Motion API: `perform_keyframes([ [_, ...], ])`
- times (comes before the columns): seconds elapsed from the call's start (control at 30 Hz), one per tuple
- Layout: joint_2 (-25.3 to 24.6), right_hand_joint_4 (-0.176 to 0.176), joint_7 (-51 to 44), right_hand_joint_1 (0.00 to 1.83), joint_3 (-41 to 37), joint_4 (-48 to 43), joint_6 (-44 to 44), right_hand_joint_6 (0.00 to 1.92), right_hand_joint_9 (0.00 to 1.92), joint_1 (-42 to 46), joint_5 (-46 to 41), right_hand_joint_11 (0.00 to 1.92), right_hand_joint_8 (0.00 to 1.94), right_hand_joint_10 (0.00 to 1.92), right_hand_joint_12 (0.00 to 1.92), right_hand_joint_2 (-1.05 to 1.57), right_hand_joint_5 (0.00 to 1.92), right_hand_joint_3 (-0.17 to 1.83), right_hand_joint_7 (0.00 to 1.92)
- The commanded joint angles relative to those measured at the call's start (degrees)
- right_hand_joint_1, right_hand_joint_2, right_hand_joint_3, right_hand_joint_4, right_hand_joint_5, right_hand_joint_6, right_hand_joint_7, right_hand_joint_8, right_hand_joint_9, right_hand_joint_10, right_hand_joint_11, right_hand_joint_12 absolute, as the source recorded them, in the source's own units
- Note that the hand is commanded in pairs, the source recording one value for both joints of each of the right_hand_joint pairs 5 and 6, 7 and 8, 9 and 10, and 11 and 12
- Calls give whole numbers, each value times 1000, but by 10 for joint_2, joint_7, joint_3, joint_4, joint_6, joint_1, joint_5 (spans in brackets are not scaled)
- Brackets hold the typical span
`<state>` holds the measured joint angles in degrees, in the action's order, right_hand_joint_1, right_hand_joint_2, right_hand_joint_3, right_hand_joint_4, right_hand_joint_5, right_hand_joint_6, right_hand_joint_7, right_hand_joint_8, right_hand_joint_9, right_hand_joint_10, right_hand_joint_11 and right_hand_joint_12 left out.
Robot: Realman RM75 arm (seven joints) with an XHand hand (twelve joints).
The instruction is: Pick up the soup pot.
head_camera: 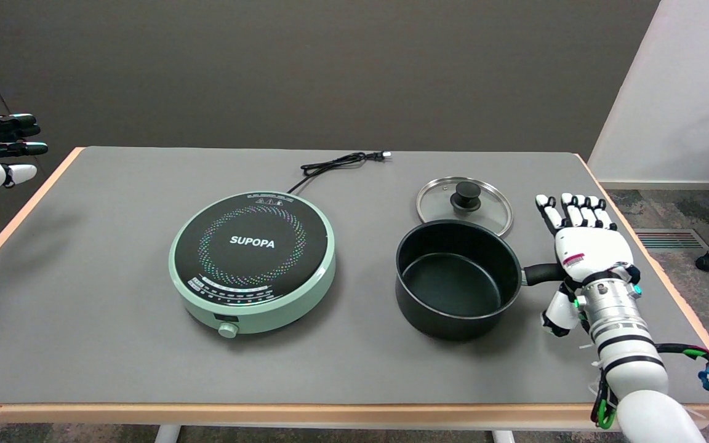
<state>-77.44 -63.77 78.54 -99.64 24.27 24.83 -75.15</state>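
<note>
The soup pot (458, 280) stands upright on the right half of the grey table (114, 344), black inside and out, with its mouth open. Its short black handle (542, 273) points to the right, toward the table's right edge. The right hand (585, 252) lies over the outer end of that handle, back upward. Its fingers (570, 212) are stretched out side by side and point toward the far edge, and the thumb (557, 312) hangs down on the near side of the handle. Nothing is gripped; whether the palm touches the handle cannot be told from this angle. The white arm enters from the lower right corner and crosses the table's near edge.

Just behind the pot lies the glass lid (464, 205) with its black knob up. Its near rim is hidden by the pot's far rim, so the two are touching or nearly so. To the pot's left, with a strip of bare surface between them, sits the round green induction cooker (252, 261). Its black cord (337, 163) runs back toward the far edge.

Between the hand and the table's wooden right border is only a narrow band of grey surface. In front of the pot a wide band of bare surface runs to the near edge. Left of the cooker the table lies open to its left border.
</note>
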Motion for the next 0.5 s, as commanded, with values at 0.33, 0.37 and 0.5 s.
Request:
perform_keyframes([
  [0.33,5,176,-1,1398,6,22,-3,11,11,-13,0,11,11,11,11,-645,11,1758,11],
  [0.37,5,176,-1,1397,6,24,-3,12,12,-15,0,12,12,12,12,-649,12,1773,12],
  [0.5,5,176,-1,1411,6,26,-3,17,17,-16,3,17,17,17,17,-601,17,1665,17],
])
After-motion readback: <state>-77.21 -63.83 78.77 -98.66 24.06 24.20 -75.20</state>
